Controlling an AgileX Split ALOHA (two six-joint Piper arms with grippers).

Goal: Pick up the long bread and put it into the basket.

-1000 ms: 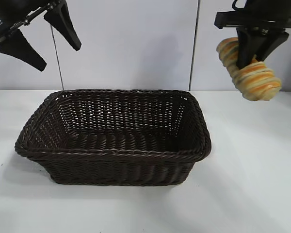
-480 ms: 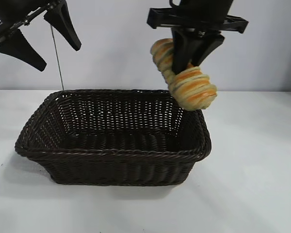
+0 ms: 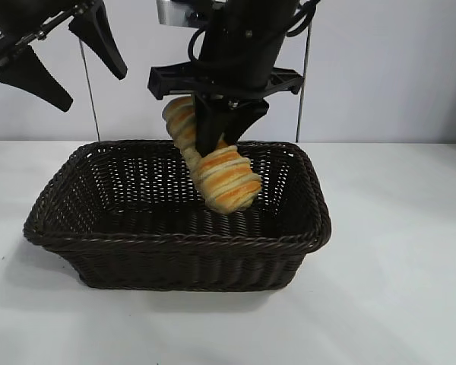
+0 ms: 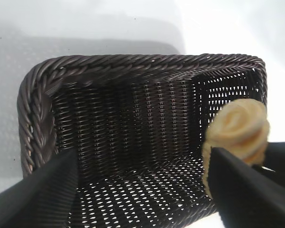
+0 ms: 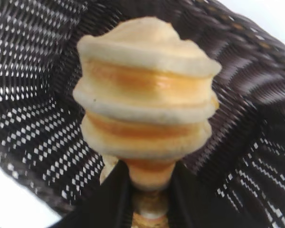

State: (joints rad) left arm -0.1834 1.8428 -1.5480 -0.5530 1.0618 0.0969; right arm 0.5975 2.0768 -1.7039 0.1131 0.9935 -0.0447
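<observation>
your left gripper [image 3: 61, 57] hangs at the upper left, above and behind the basket's left end, jaws spread apart, nothing in them. same place as a second ago, so it's parked. its wrist view looks down into the basket with both fingers at the frame's lower edge.

the basket [image 3: 175, 242] sits on the white table [image 3: 395, 274], left of the table's middle, nothing lying on its floor yet.

your right gripper [image 3: 222, 131] is what changed: a second ago it was out past the basket's right end, high over the table, half a second ago over the right rim, now it's over the basket's middle and lower. its jaws are clamped on the bread [image 3: 216, 171] around the middle of the loaf. the loaf hangs tilted, upper end behind the fingers, lower end dipped below the rim line, inside the basket's opening. whether it touches the floor you can't tell; it looks just short. right wrist view shows the bread [image 5: 145, 102] end-on with weave all around it.

meaning: carry is basically done, bread is over the target. what's left is likely a bit more lowering, then letting go.
</observation>
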